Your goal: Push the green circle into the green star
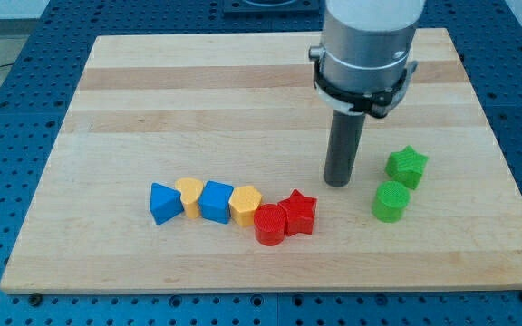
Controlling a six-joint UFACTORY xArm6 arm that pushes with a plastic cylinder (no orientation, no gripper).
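Observation:
The green circle [391, 201] sits on the wooden board at the view's right. The green star [406, 166] lies just above it and slightly to the right, touching or nearly touching it. My tip [337, 182] rests on the board to the left of both green blocks, about level with the gap between them, a short way clear of the circle.
A row of blocks runs along the lower middle of the board [198, 91]: a blue triangle-like block [164, 203], a yellow heart [188, 194], a blue cube [216, 201], a yellow hexagon [246, 205], a red cylinder [269, 224] and a red star [298, 212].

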